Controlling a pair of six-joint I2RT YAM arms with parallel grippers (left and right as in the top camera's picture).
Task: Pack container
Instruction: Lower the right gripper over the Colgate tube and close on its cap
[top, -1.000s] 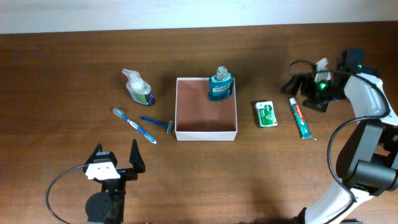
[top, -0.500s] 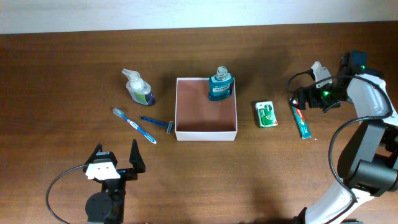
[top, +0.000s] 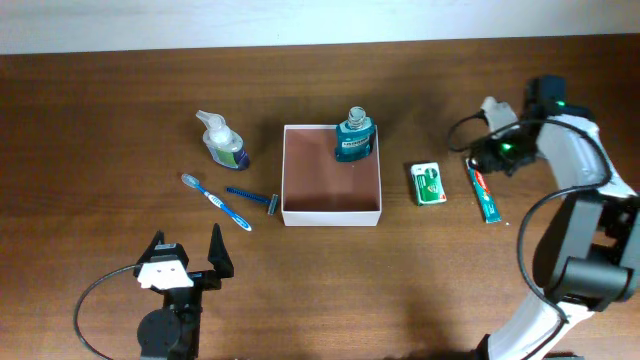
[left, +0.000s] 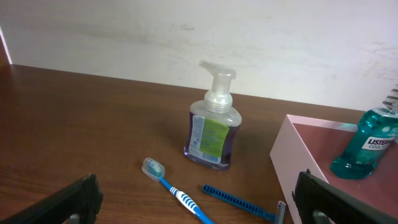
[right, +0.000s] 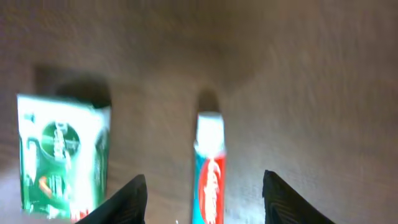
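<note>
Container (top: 325, 185) sits mid-frame, w/ 1 teal mouthwash bottle (top: 354, 137) upright in its upper-right corner. To its left: 1 pump soap bottle (top: 222, 140), 1 toothbrush (top: 215, 200), 1 razor (top: 255, 197). To its right: 1 green packet (top: 429, 183), then 1 toothpaste tube (top: 485, 192). R gripper (right: 204, 186), frame right, jaws partly apart either side of the tube, gaps showing, nothing held. L gripper (top: 185, 258), bottom left, spread wide, empty.
</note>
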